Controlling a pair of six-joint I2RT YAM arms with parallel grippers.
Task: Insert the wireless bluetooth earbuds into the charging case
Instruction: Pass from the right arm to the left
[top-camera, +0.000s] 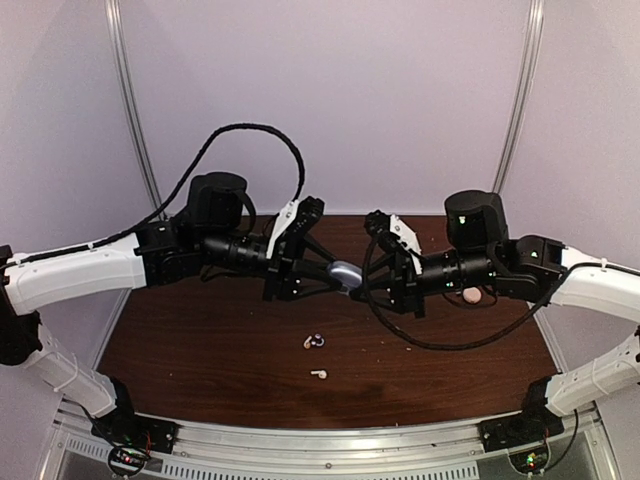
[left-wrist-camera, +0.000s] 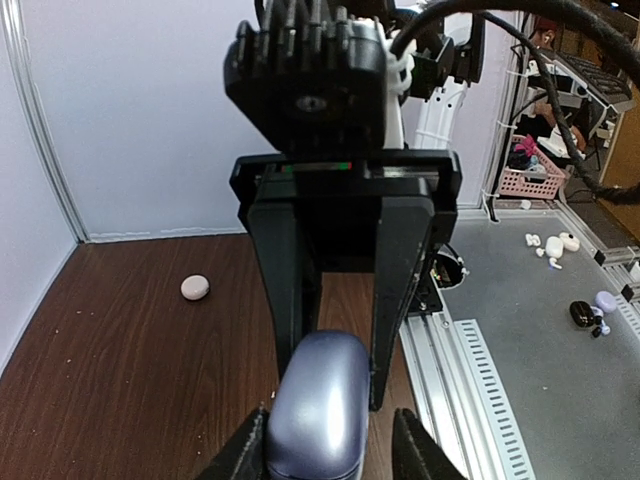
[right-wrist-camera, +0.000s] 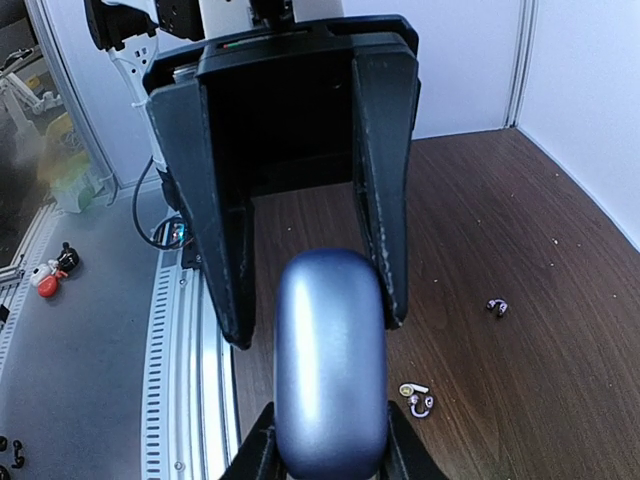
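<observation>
**Case held aloft between both arms, earbuds down on the table**

The left gripper (left-wrist-camera: 325, 448) straddles one end of the charging case (top-camera: 347, 272) with its jaws released. A gap shows along one side of the case, so this gripper does not seem to carry it. Below it and a little toward the arm bases, well apart from it, the wireless bluetooth earbuds (top-camera: 314, 341) lie on the table (top-camera: 200, 350). A white one and a dark one sit together, with another white one (top-camera: 319, 374) just nearer the bases. The case looks closed, and its long axis runs straight from one gripper to the other. The right gripper (right-wrist-camera: 330, 455) is clenched on the opposite end and bears it. The left arm looks freer and slightly nearer the earbuds, so the pick likely falls to it once the lid is opened
</observation>
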